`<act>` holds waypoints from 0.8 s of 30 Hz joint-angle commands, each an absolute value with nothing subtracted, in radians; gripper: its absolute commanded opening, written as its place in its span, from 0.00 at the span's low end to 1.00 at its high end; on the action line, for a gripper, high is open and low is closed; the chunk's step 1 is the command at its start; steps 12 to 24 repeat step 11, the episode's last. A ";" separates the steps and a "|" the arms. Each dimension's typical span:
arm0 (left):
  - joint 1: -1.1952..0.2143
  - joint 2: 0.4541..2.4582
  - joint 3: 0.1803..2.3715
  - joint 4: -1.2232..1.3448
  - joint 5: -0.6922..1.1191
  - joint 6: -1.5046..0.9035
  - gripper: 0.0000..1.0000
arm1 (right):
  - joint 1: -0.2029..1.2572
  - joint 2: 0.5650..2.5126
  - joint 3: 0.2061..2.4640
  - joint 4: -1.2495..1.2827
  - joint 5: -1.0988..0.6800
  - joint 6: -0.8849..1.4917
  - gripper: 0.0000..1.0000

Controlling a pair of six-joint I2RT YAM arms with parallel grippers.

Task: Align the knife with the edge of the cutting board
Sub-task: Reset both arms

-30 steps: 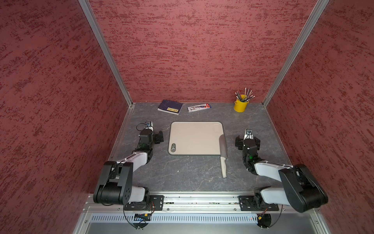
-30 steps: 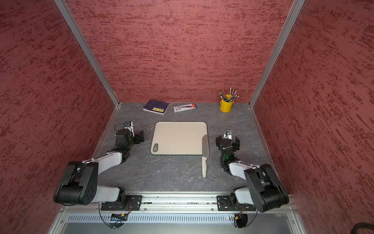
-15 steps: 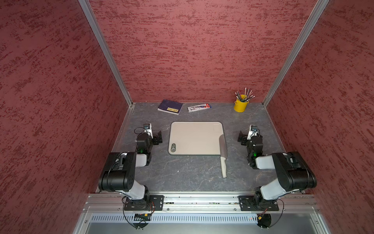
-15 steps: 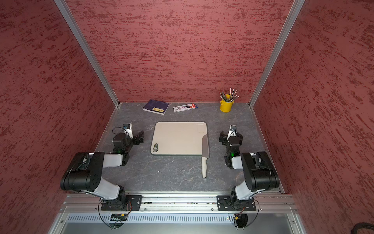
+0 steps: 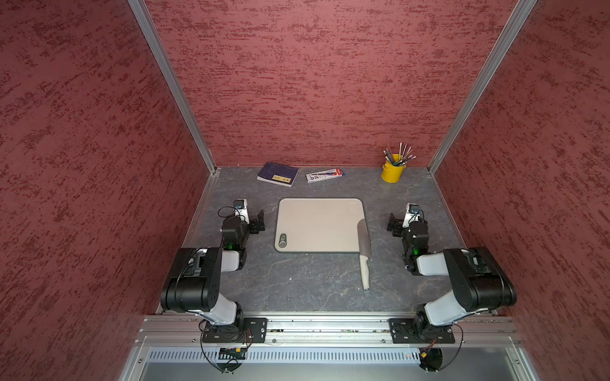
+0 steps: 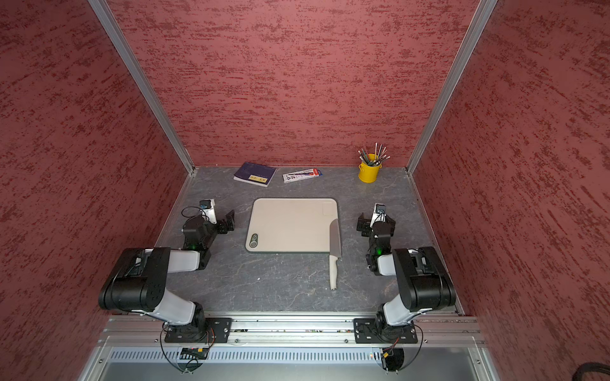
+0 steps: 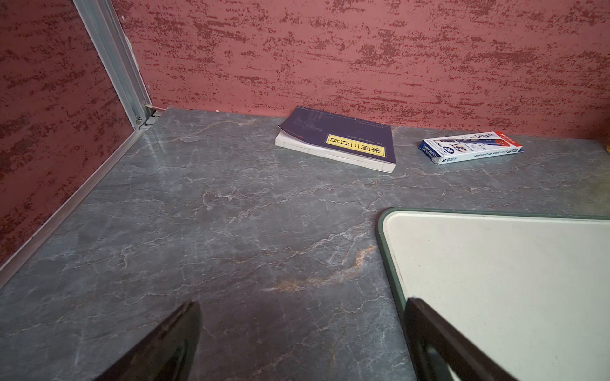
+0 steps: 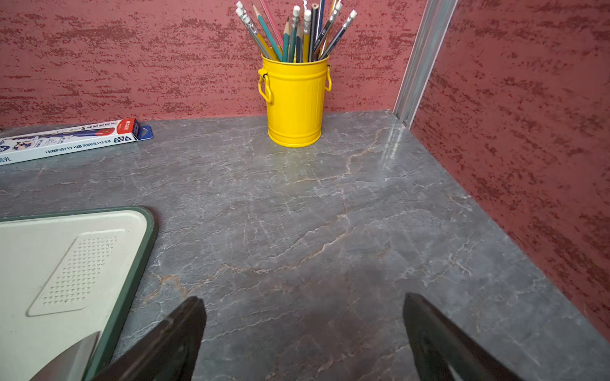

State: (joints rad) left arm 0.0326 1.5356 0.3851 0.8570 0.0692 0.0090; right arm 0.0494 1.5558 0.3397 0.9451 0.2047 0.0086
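Where the knife (image 5: 364, 254) lies: along the right edge of the board (image 5: 317, 227), handle on the bench (image 5: 297, 283).
Nearer: right tool (image 5: 393, 226), spread, empty.
Left tool (image 5: 259, 221): spread, empty.

The desk (image 5: 297, 287) was dark grey, veined in white with faint rusty streaks. The walls (image 5: 313, 82) were dusty red, flecked with darker red. The cutting board (image 5: 317, 224) was beige with a dark green rim and 1 patch of embossed dots. The knife (image 5: 364, 254) had a grey blade and an off-white handle. The book (image 7: 343, 138) was navy with a yellow label; the packet (image 7: 472, 146) was white, blue and red. The bucket (image 8: 295, 99) was bright yellow, holding pencils (image 8: 293, 33) in teal, pink, grey and yellow. The left tool (image 7: 302, 305) and right tool (image 8: 303, 301) were black.
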 commanded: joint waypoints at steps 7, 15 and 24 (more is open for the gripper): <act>0.038 1.532 0.383 0.881 0.077 0.013 1.00 | 0.044 1.554 0.375 0.942 0.186 0.016 0.98; 0.039 1.534 0.383 0.881 0.076 0.014 1.00 | 0.046 1.550 0.366 0.960 0.187 0.015 0.98; 0.039 1.534 0.383 0.881 0.076 0.014 1.00 | 0.046 1.550 0.366 0.960 0.187 0.015 0.98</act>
